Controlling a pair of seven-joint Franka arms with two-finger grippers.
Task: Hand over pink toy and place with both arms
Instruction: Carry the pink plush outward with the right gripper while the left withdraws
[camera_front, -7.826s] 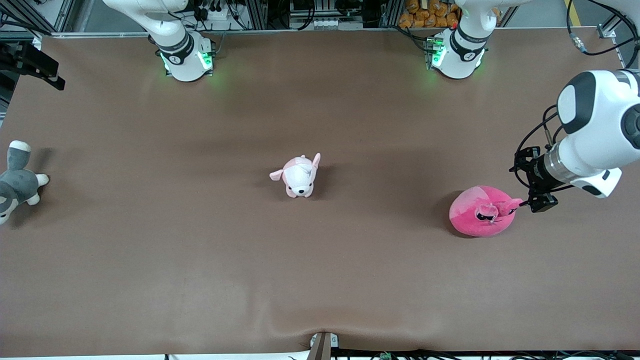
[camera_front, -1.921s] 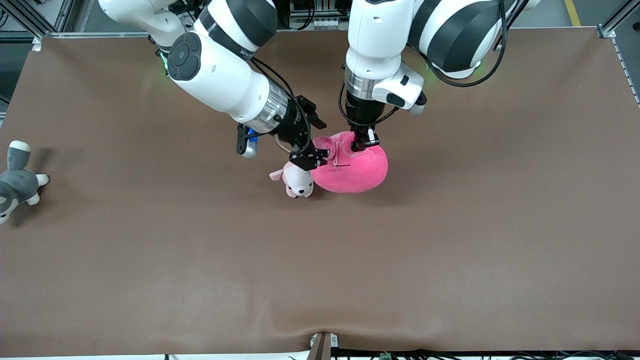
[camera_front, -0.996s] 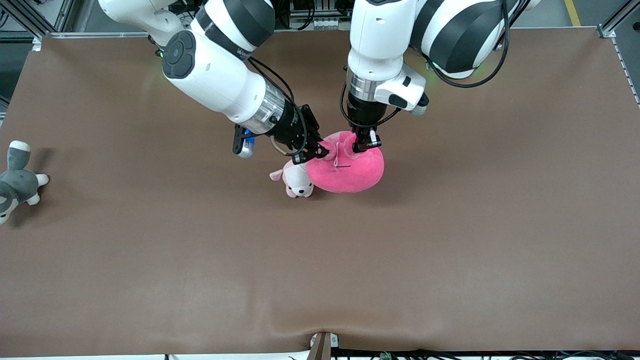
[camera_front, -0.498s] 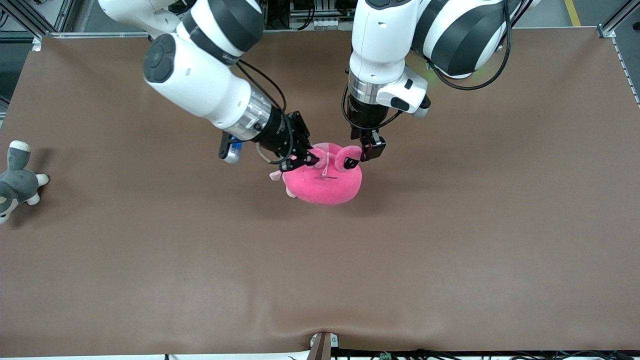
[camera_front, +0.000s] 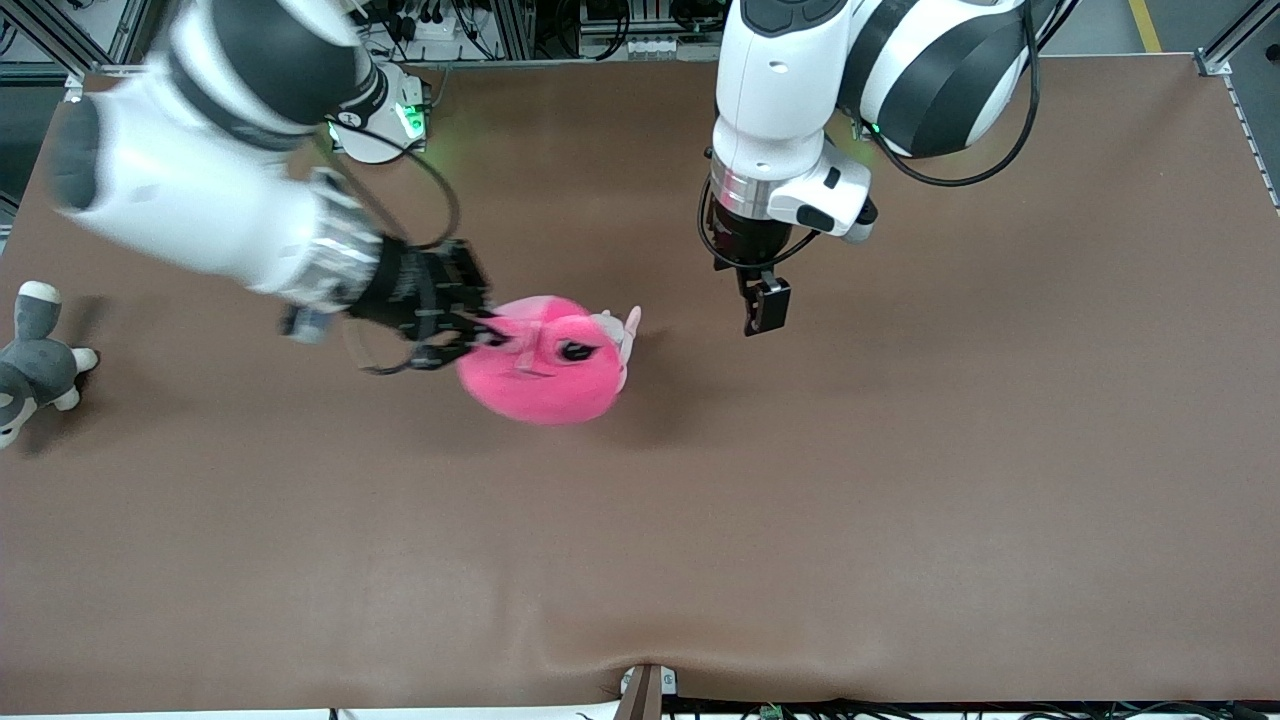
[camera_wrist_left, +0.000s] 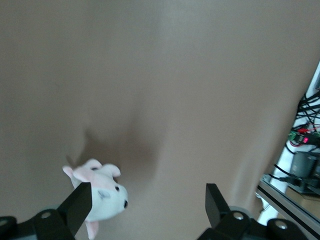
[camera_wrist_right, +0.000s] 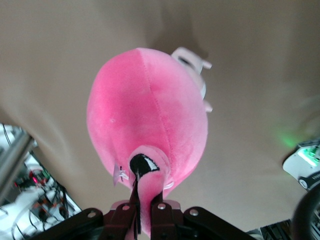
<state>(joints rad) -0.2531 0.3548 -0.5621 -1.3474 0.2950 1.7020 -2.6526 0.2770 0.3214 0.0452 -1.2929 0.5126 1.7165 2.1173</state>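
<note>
The hot-pink round pink toy (camera_front: 540, 360) hangs from my right gripper (camera_front: 482, 330), which is shut on one of its ears. It is lifted well above the table, over the pale puppy plush. The right wrist view shows the pink toy (camera_wrist_right: 147, 125) dangling below the right gripper (camera_wrist_right: 146, 220), with the ear pinched between the fingers. My left gripper (camera_front: 765, 305) stands open and empty over bare table, apart from the toy, toward the left arm's end. In the left wrist view the left gripper (camera_wrist_left: 147, 200) has nothing between its fingers.
A pale pink-and-white puppy plush (camera_wrist_left: 100, 192) lies on the table, mostly covered by the pink toy in the front view, with only its ear (camera_front: 630, 322) showing. A grey-and-white plush (camera_front: 30, 365) lies at the right arm's end of the brown table (camera_front: 900, 480).
The left gripper opened, let go of the pink toy and drew back. The right arm swung the toy toward its own end of the table, over the puppy plush.
</note>
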